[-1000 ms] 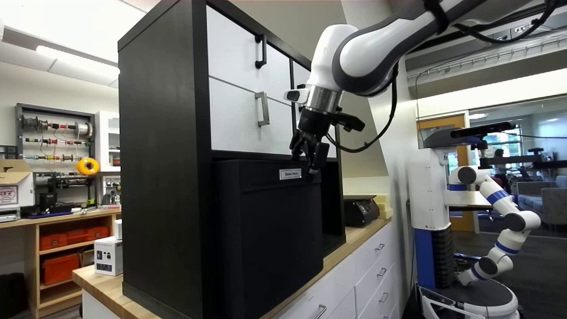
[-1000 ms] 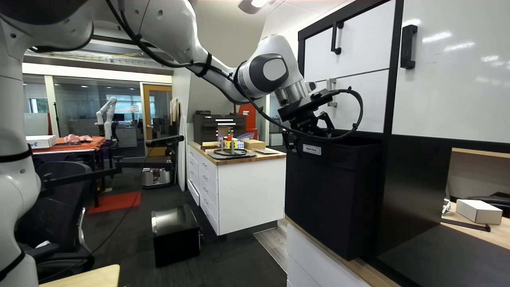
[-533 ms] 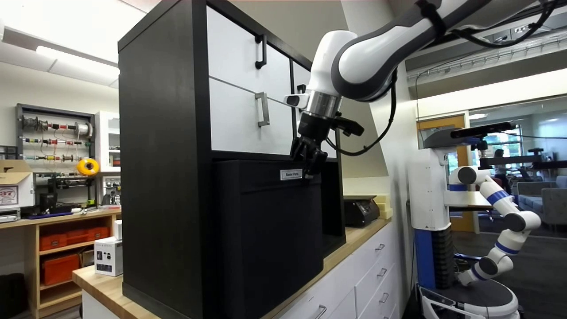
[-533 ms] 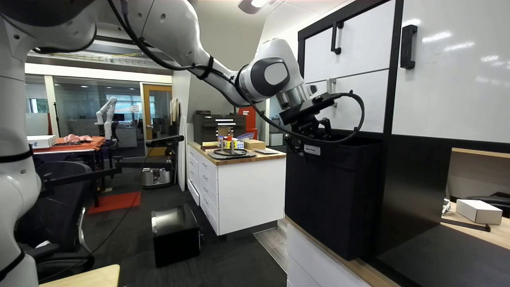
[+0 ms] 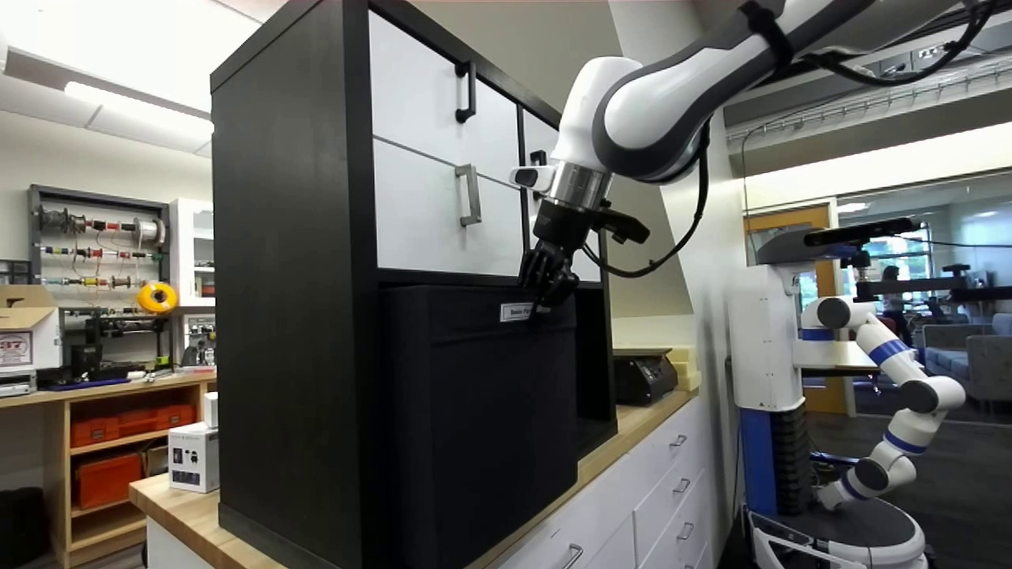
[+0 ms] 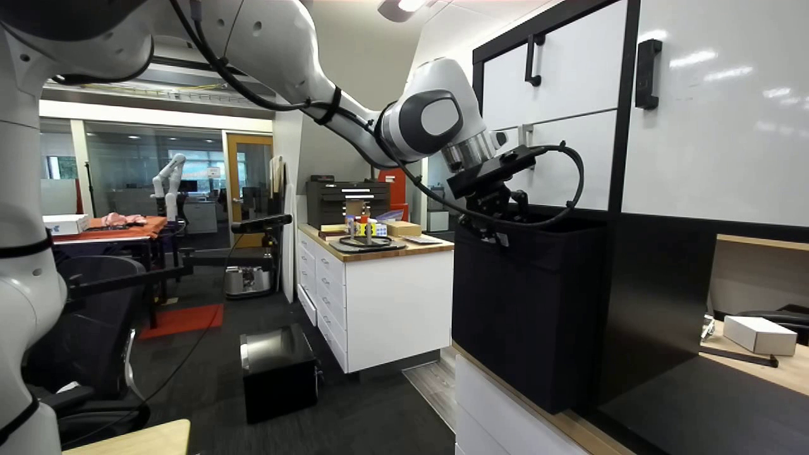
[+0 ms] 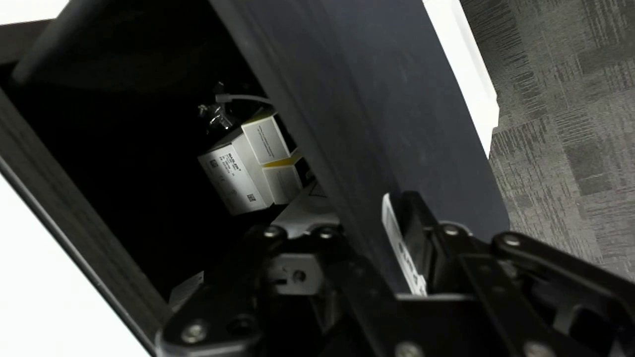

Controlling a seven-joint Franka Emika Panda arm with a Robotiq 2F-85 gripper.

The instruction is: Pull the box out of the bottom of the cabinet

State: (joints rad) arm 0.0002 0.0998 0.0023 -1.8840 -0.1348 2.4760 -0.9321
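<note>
The box [image 5: 506, 427], a large matte-black fabric bin, fills a bottom compartment of the cabinet [image 5: 285, 284], under white drawer fronts. In both exterior views my gripper [image 5: 541, 300] comes down at a slant onto the box's front top edge. From the wrist, one finger lies over the inside of the front wall [image 7: 421, 99], while the other presses outside beside the white label [image 7: 403, 248], which looks bent. My gripper is shut on this wall; the inner fingertip is hidden. Small white cartons [image 7: 235, 178] lie inside the box. The finger partly covers the label in both exterior views.
A wooden counter [image 5: 597, 468] with white drawers [image 5: 672, 490] below carries the cabinet. A black device [image 5: 644, 378] sits beside the cabinet. My wrist cable [image 6: 576, 170] loops out close to the cabinet front. Across the aisle stands a white island [image 6: 398, 309].
The arm has come down slightly and the fingers have closed onto the box's front edge, covering more of the label. The box itself has not visibly moved.
</note>
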